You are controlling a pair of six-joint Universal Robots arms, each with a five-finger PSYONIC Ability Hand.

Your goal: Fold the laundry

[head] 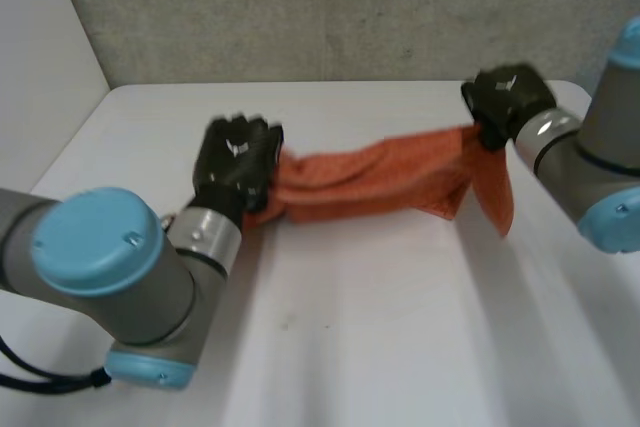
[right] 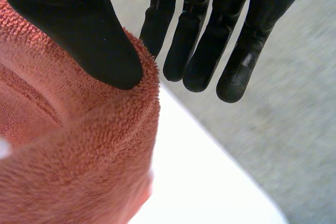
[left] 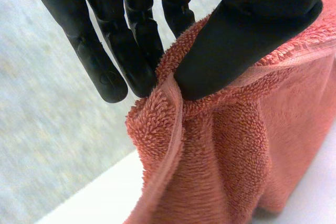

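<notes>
Left hand (head: 238, 162), white table (head: 350, 327), grey wall (head: 300, 7)

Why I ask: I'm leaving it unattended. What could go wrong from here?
1. The left robot hand pinches only an edge of the towel between thumb and fingers; a pull could slip it free.
2. The right robot hand grips likewise, so either end might drop.
3. The towel hangs bunched between them over the table, so a fold may come out uneven.

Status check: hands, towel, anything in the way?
Left hand pinching one end of the towel, right hand the other. Towel bunched, stretched between them over the table. Nothing in the way.
</notes>
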